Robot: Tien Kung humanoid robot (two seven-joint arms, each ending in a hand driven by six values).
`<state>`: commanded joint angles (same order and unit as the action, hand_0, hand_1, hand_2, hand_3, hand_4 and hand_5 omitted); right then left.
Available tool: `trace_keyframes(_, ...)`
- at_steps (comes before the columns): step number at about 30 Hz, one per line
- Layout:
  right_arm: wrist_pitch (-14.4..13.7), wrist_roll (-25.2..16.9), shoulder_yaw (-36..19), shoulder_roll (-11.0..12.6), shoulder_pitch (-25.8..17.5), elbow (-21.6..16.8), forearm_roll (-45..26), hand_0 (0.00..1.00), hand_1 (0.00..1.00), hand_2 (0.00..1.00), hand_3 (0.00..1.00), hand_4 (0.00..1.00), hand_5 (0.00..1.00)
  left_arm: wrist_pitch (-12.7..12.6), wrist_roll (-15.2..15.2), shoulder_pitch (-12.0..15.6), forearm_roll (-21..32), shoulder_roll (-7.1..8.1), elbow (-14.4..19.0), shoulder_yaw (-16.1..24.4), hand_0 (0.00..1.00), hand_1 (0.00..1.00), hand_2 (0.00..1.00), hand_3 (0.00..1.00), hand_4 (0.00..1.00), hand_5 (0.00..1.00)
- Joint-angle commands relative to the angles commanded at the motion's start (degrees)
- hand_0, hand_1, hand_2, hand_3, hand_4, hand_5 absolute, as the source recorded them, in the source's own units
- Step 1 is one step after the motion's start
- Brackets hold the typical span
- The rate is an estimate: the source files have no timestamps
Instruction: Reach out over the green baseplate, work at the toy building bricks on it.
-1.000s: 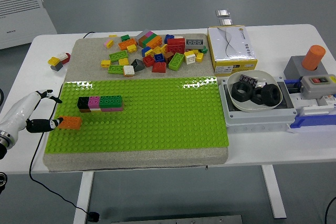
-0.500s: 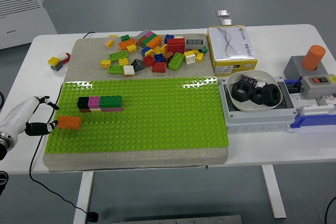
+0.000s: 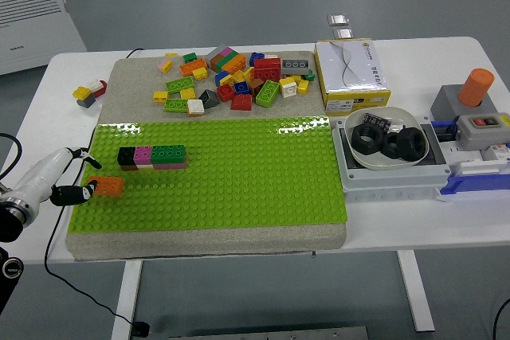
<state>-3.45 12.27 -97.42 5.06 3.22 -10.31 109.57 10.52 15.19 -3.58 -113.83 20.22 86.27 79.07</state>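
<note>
The left robot hand (image 3: 70, 183) sits at the 9 o'clock edge of the green baseplate (image 3: 239, 189), its dark fingertips (image 3: 80, 192) right at the near end of the orange brick (image 3: 106, 186). Whether they pinch the brick or only touch it is hard to tell at this size; the upper finger looks spread away above it. The brick lies toward 3 o'clock from the hand, its long axis running 9 to 3, on the studs near the plate's left border. Just toward 1 o'clock from it stands the row of joined bricks (image 3: 152, 156) (black, pink, green), parallel and close but apart. Open studs stretch from there toward 3 and 5 o'clock. The loose brick pile (image 3: 231, 79) lies well off at 12 o'clock on the grey mat. No right arm shows on the surface.
</note>
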Motion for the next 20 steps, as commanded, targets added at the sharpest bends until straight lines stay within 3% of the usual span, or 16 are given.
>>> trace_keyframes(4, -0.1, 0.1, 0.9, 0.1, 0.2, 0.0, -0.6, 0.7, 0.708, 0.766, 0.786, 0.923, 0.998, 0.5, 0.2, -0.8, 0.3, 0.75, 0.0, -1.6, 0.974, 0.945, 0.913, 0.586, 0.591, 0.002)
trace_keyframes(5, -0.2, 0.2, 1.1, 0.1, 0.2, 0.0, -0.8, 0.702, 0.708, 0.766, 0.786, 0.925, 0.998, 0.7, 0.3, -1.0, 0.4, 0.98, 0.0, -2.0, 0.979, 0.951, 0.932, 0.769, 0.696, 0.002)
trace_keyframes(10, -0.3, 0.3, 1.6, -0.1, 0.0, 0.0, -1.3, 0.702, 0.708, 0.766, 0.786, 0.925, 0.998, 1.9, 0.8, -1.4, 0.7, 2.49, 0.6, -3.6, 0.979, 0.951, 0.932, 0.769, 0.696, 0.002)
trace_keyframes(11, -0.3, 0.3, 1.5, -0.1, -0.1, 0.0, -1.3, 0.704, 0.708, 0.766, 0.786, 0.925, 0.998, 2.1, 0.8, -1.6, 0.8, 2.95, 0.7, -4.0, 0.984, 0.959, 0.96, 0.83, 0.832, 0.002)
trace_keyframes(20, -0.3, 0.5, 0.9, -0.2, -0.5, 0.0, -0.6, 0.704, 0.706, 0.767, 0.787, 0.936, 0.998, 2.4, 0.9, -3.0, 0.7, 6.03, -0.4, -7.0, 0.985, 0.96, 0.963, 0.832, 0.869, 0.002)
